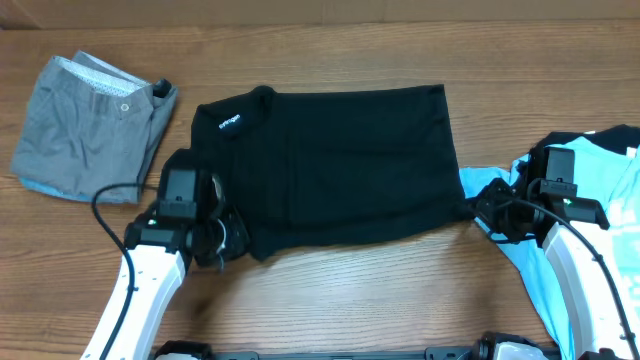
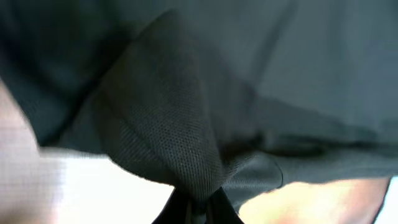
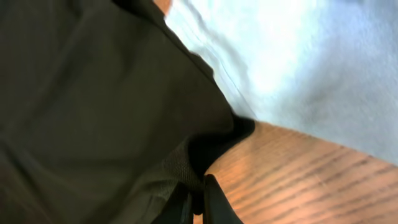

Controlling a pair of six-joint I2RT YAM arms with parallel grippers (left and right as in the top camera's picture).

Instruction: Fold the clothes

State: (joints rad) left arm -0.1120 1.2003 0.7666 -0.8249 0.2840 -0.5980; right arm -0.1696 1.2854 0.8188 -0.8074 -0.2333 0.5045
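Black T-shirt is lying half-folded across the middle of the desk, a tool gripping each near corner.
Beside its right edge, the light blue T-shirt is lying under the right arm; the grey shorts are sitting folded at far left. The left tool is pinching the near-left corner, and the right tool is pinching the near-right corner, both clamped tight on black fabric.

The T-shirt lies spread across the middle of the table. The shorts lie apart to its left, near the far left corner. The second shirt lies at the right edge, touching the T-shirt's right side
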